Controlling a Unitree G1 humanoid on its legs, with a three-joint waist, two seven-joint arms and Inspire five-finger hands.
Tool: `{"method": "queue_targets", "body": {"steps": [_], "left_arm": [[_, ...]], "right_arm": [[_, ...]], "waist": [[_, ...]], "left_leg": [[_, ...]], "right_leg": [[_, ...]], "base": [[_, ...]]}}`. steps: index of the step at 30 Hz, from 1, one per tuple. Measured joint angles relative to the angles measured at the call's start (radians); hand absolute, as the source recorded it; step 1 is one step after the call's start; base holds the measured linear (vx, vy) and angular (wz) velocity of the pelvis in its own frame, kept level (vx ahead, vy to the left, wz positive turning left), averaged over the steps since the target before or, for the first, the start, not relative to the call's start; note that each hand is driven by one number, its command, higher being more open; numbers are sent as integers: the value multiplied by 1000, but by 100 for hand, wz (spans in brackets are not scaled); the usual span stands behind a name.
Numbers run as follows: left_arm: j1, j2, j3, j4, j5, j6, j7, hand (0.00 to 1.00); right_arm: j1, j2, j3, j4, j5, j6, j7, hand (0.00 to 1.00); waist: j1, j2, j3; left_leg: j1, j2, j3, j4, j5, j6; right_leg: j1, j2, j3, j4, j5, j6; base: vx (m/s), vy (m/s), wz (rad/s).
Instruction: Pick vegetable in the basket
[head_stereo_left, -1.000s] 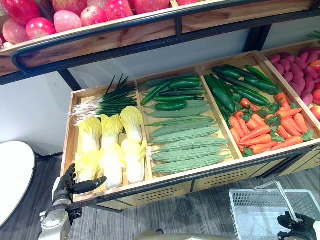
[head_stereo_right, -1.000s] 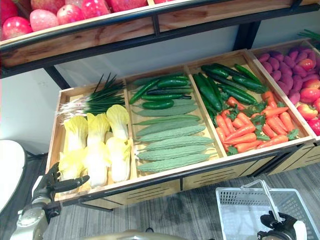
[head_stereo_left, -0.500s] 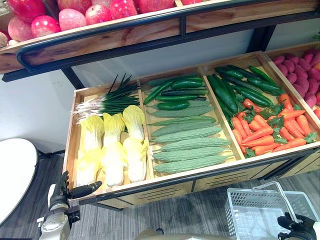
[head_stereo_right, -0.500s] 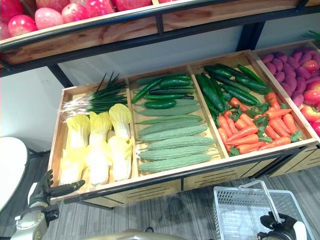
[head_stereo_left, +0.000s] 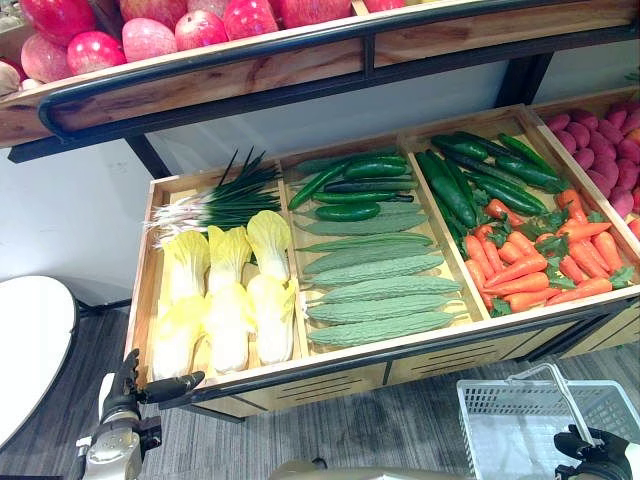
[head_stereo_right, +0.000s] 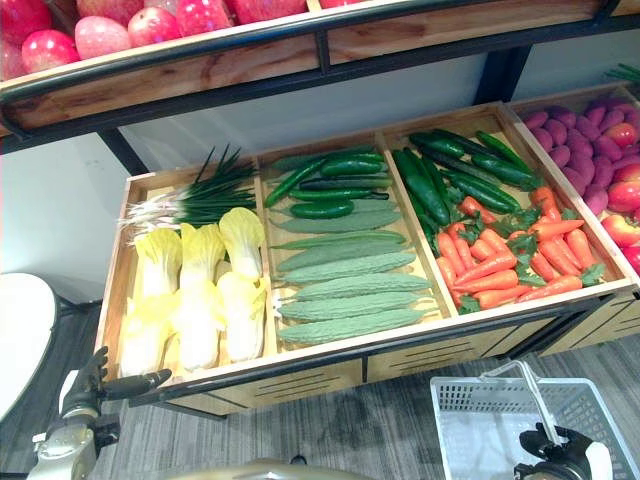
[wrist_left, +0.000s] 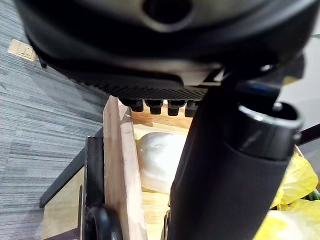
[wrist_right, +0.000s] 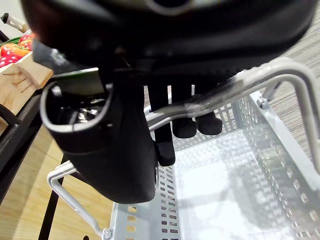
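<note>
The right robot hand (head_stereo_left: 590, 448) is seen nearest, low on the right. Its fingers are wrapped round the handle (wrist_right: 295, 70) of 1 white basket (head_stereo_left: 490, 430), in which nothing is seen. The left robot hand (head_stereo_left: 125, 385) is held low on the left with its fingers relaxed and its thumb stretched out, and nothing is grasped by it. It is placed just in front of the near left corner of the wooden crate (head_stereo_left: 143, 290).

The vegetable judged likeliest to be picked is 1 of the 6 cabbages (head_stereo_left: 228, 320), laid in 2 rows of 3 in the left compartment. They lie just beyond that hand and slightly to its right. Their long axes run away from the robot, with the pale bases turned toward it. The left arm is the nearer and the free one.

Behind the cabbages, 1 bunch of spring onions (head_stereo_left: 225, 200) is laid crosswise. About 7 bitter gourds (head_stereo_left: 380, 290) are counted in the middle compartment, with several cucumbers (head_stereo_left: 345, 212) behind them. The carrots (head_stereo_left: 530, 270) in the right compartment are too heaped to count. Red fruit (head_stereo_left: 150, 38) is piled farthest off on the upper shelf (head_stereo_left: 250, 70).
</note>
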Motion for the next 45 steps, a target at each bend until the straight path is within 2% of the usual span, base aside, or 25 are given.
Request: {"method": "queue_targets", "body": {"steps": [19, 28, 29, 45], "left_arm": [[-51, 0, -8, 36, 11, 16, 16, 100], [-82, 2, -51, 58, 33, 23, 45, 100], [-88, 2, -56, 64, 42, 23, 47, 0], [-136, 4, -86, 73, 56, 15, 79, 0]], "right_arm": [[-3, -1, 29, 0, -1, 3, 2, 0], [-7, -1, 44, -2, -1, 3, 3, 0], [-7, -1, 46, -2, -1, 3, 3, 0], [-45, -1, 68, -4, -2, 2, 10, 0]], "waist": [[-3, -9, 6], [-6, -12, 14], [-6, -13, 15], [-7, -33, 63]], "left_leg": [[-3, -1, 0, 0, 0, 0], [-5, -4, -1, -2, 0, 0], [-6, -4, -1, -2, 0, 0], [-12, -17, -4, 8, 0, 0]], "right_leg": [[-1, -1, 0, 0, 0, 1], [-4, -4, -2, 0, 1, 1], [-4, -4, -2, 0, 1, 1], [-3, -18, -8, 0, 2, 4]], "base": [[0, 0, 0], [0, 0, 0], [0, 0, 0], [0, 0, 0]]}}
